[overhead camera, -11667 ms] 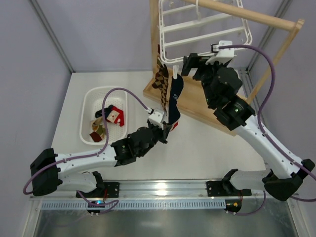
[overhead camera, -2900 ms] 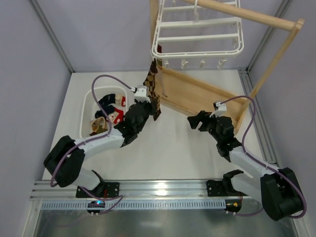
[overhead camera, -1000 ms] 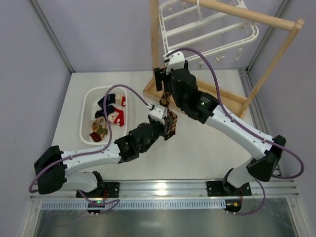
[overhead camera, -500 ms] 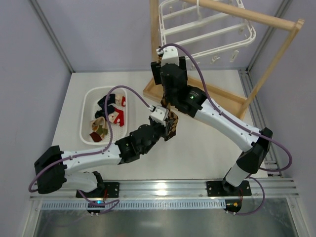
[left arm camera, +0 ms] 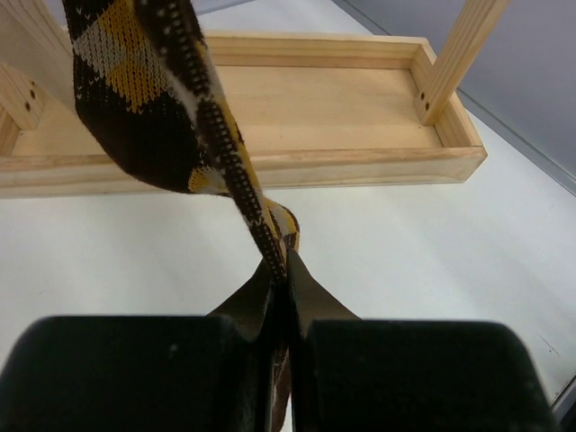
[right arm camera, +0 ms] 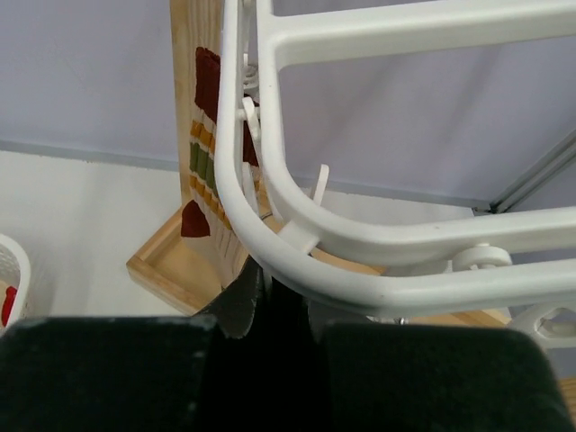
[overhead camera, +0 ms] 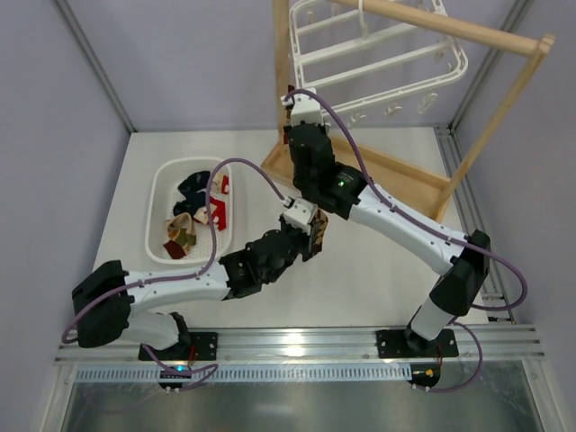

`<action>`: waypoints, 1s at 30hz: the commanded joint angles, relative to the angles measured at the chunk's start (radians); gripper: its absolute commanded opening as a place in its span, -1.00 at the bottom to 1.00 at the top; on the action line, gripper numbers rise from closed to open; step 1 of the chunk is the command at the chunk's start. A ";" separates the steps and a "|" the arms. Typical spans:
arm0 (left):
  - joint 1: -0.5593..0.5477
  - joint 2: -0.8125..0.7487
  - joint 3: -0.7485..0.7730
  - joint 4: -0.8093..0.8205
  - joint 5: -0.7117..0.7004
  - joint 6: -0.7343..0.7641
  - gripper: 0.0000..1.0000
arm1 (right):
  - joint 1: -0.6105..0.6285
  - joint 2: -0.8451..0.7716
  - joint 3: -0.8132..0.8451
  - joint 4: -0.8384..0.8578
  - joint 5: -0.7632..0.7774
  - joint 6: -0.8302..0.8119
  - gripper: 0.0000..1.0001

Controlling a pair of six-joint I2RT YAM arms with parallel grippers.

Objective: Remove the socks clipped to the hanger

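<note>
At table centre, left gripper [left arm camera: 279,274] is pinched shut on the argyle sock [left arm camera: 144,99]. The sock runs taut up and left from the jaws and out of frame. Its top end is hidden, so can't tell if it is clipped.

Just past it lies the stand's wooden base tray [left arm camera: 342,99]. It sits flat on the white table [overhead camera: 360,270].

Right gripper [right arm camera: 268,292] is raised high at the near-left corner of the hanger [right arm camera: 360,243]. Its tips are right under the curved white rim. The jaws look nearly together with only dark between them, so can't tell whether they hold anything.

A small clip [right arm camera: 319,180] sticks up off the rim just beside them. A striped sock [right arm camera: 205,135], cream with green and red bands, hangs against the stand's upright post.

From above, the hanger is tilted, hooked on the wooden rail [overhead camera: 450,27]. The right arm rises to it from the near-right base.

Basket [overhead camera: 155,216] sits left on the table, well apart from both grippers. It holds loose socks [overhead camera: 193,211], dark and red ones showing.

The table top is matte white. Walls [overhead camera: 180,63] are plain lavender-grey with slanted metal struts [overhead camera: 94,67] in the corners. An aluminium rail [overhead camera: 297,342] runs along the near edge, carrying both arm bases.
</note>
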 commanded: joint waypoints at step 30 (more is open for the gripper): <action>-0.018 0.061 0.044 0.007 -0.035 0.000 -1.00 | -0.002 -0.092 -0.079 0.192 0.023 -0.004 -0.47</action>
